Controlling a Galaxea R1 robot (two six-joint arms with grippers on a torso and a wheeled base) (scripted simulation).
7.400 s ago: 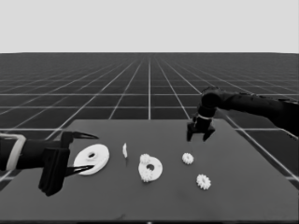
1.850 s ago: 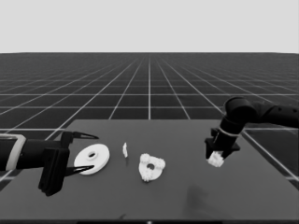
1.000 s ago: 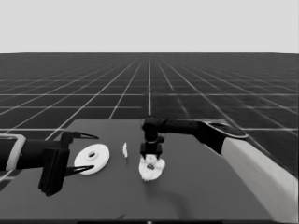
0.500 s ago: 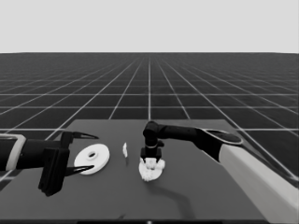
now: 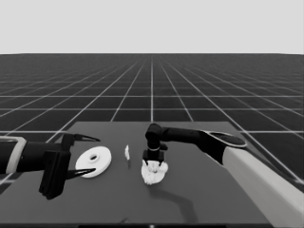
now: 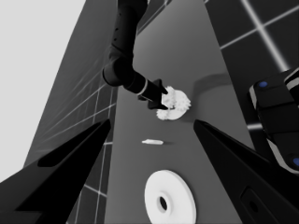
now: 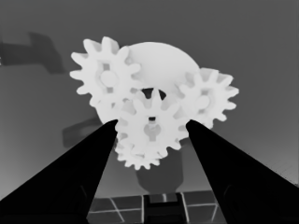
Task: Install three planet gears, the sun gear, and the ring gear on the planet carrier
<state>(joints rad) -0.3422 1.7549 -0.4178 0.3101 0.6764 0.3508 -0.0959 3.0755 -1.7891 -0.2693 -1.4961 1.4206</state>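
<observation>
The smaller round part [image 5: 153, 175] lies mid-table with toothed gears on it. My right gripper [image 5: 154, 162] stands straight down over it. In the right wrist view three gears [image 7: 105, 77] [image 7: 205, 100] sit on the smaller round part [image 7: 161, 58]. A fourth gear [image 7: 150, 130] is between the three, over the central hole, with my right gripper [image 7: 152, 122] shut on its sides. The larger round part [image 5: 94, 161] lies flat at the left, under my waiting left gripper [image 5: 95, 156], which is open and not holding it.
A thin white piece [image 5: 127, 152] stands between the two round parts, also seen as the thin white piece [image 6: 152, 141] in the left wrist view. The right arm's pale grey forearm [image 5: 256, 175] crosses the table's right side. Dark machinery [image 6: 275, 121] shows beside the table.
My right gripper took a gear at the table's right side and carried it left to the smaller round part. In the last half second it has barely moved. The left arm stayed still.
</observation>
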